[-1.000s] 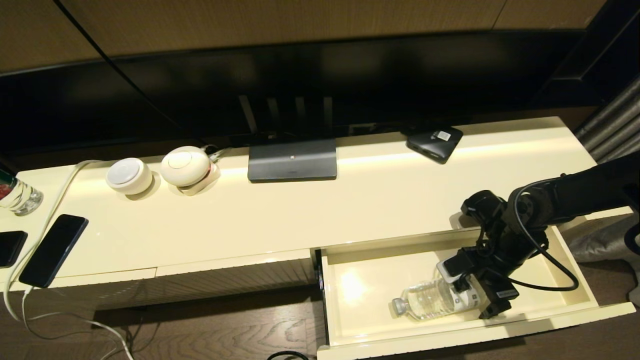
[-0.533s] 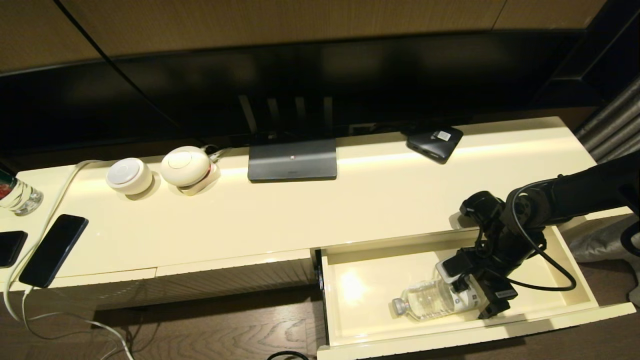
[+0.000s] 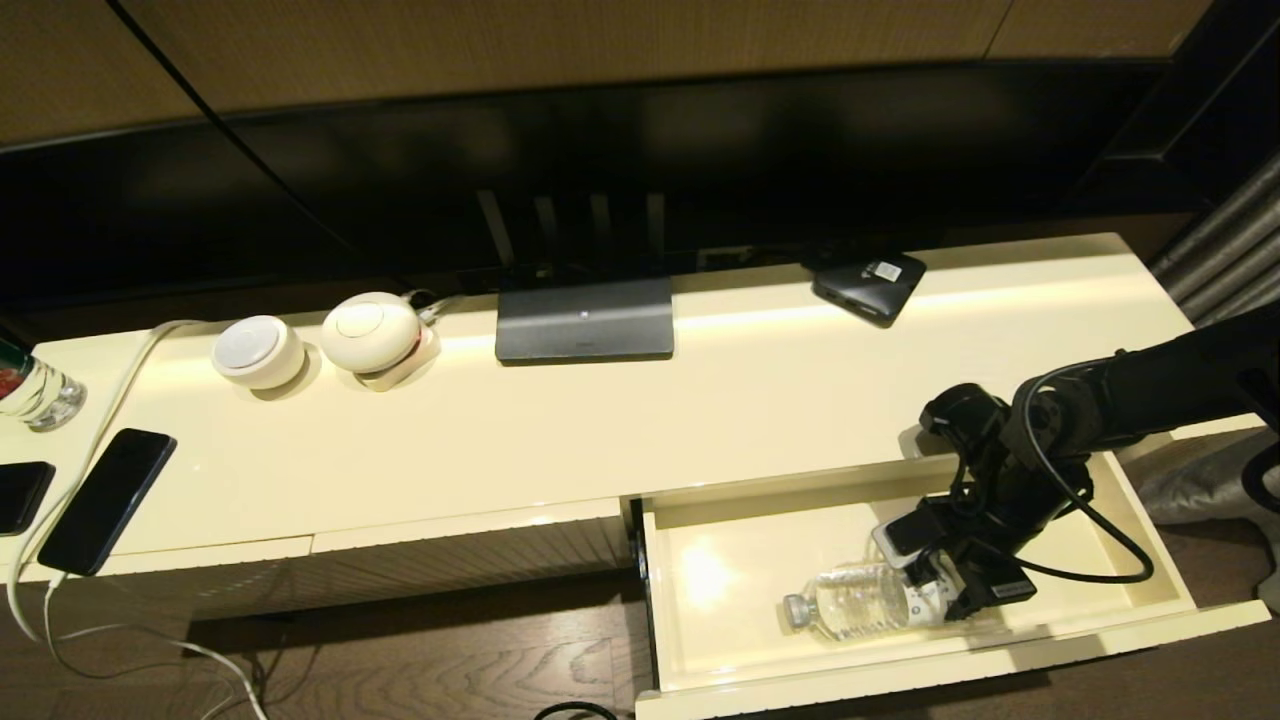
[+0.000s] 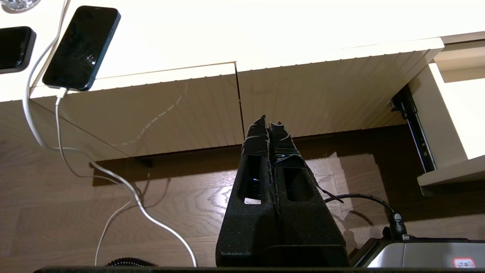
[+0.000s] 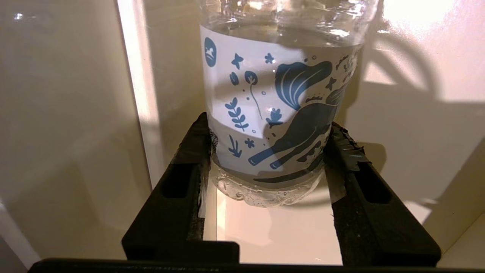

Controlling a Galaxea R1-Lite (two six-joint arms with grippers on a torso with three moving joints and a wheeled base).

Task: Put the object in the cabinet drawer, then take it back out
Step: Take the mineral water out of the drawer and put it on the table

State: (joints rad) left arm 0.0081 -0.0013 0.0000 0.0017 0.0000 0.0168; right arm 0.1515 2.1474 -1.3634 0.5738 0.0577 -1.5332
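Note:
The clear water bottle (image 3: 858,601) lies on its side on the floor of the open cream drawer (image 3: 900,672), cap pointing left. My right gripper (image 3: 952,598) reaches down into the drawer from the right. In the right wrist view both black fingers (image 5: 197,151) press against the sides of the bottle (image 5: 276,106) near its base, over the white-and-blue label, so my right gripper (image 5: 269,127) is shut on it. My left gripper (image 4: 268,123) is out of the head view. It hangs shut and empty above the wooden floor, in front of the cabinet.
On the cabinet top stand a grey router, a black box (image 3: 868,285), two white round devices (image 3: 258,350), a dark phone (image 3: 108,498) on a cable, and a red-labelled glass bottle (image 3: 30,385). A closed ribbed panel (image 3: 470,565) lies left of the drawer.
My right wrist has shifted slightly back and down inside the drawer. The bottle has settled a touch flatter and stays in nearly the same spot. The left arm has not moved.

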